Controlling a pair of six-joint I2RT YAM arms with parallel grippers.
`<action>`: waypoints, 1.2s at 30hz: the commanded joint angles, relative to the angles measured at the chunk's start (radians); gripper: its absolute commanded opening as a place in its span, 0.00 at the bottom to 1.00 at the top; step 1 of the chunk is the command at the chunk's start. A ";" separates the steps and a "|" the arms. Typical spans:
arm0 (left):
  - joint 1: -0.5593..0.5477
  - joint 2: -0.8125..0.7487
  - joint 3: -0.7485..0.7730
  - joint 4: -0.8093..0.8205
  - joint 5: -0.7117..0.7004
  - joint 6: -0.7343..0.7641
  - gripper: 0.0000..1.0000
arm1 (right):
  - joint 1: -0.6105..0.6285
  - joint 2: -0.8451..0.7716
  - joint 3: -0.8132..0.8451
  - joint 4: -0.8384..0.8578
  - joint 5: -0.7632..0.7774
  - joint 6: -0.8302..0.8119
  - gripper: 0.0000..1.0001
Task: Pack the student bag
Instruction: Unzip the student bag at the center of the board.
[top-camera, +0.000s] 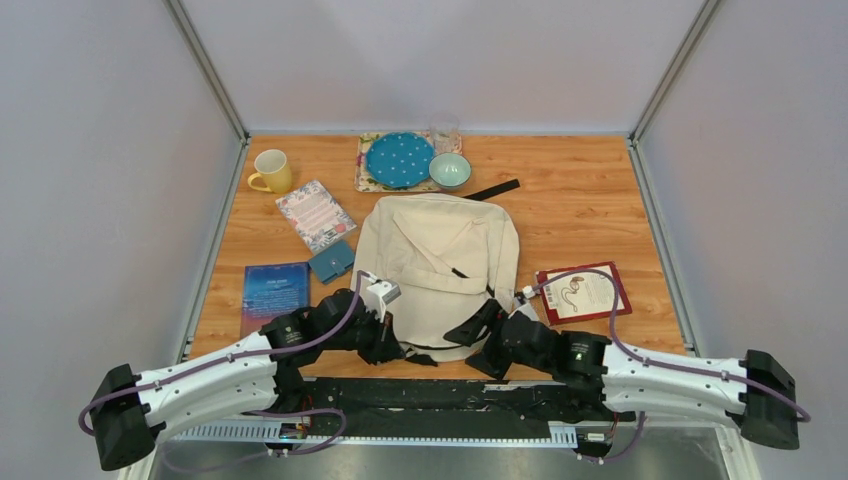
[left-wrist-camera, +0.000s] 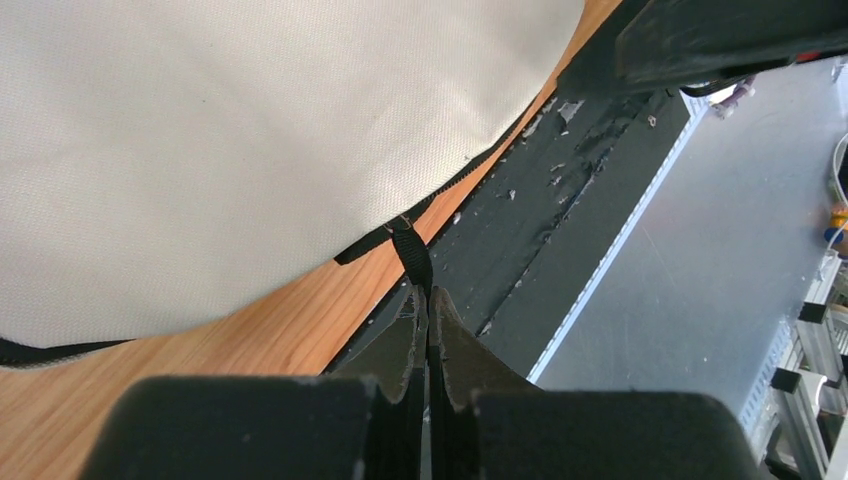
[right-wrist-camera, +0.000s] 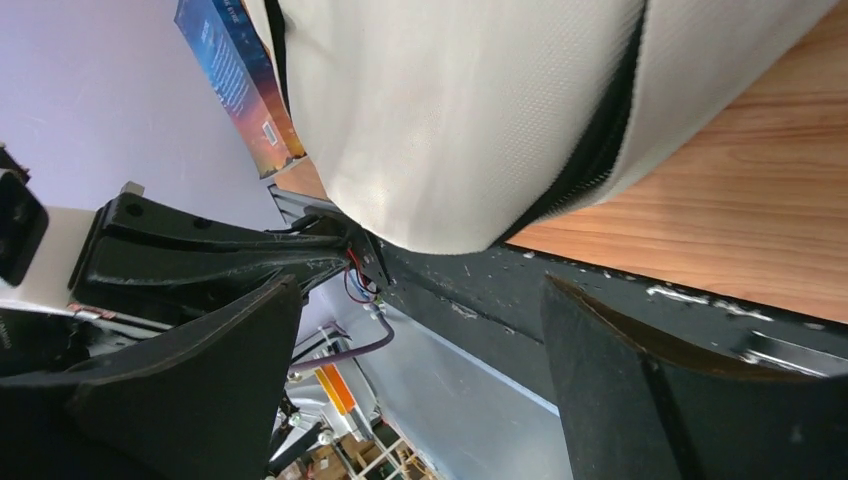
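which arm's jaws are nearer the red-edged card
Right. The right arm has its jaws at the near edge of the student bag, left of the card; the left arm has its jaws farther left.

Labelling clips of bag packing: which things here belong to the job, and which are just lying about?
Job: student bag; black pull tab pinched in left hand; right hand, open; probably for packing: blue book, floral notebook, teal pouch, red-edged book.
Lying about: yellow mug, blue plate, green bowl, glass.
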 joint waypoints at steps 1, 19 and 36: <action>-0.002 0.005 0.024 0.068 0.030 -0.018 0.00 | 0.054 0.125 0.028 0.214 0.124 0.161 0.91; -0.002 -0.004 0.020 0.095 0.051 -0.038 0.00 | 0.053 0.096 0.022 0.106 0.323 0.210 0.12; -0.002 -0.116 0.118 -0.515 -0.626 -0.061 0.00 | -0.189 -0.283 0.093 -0.350 0.314 -0.150 0.00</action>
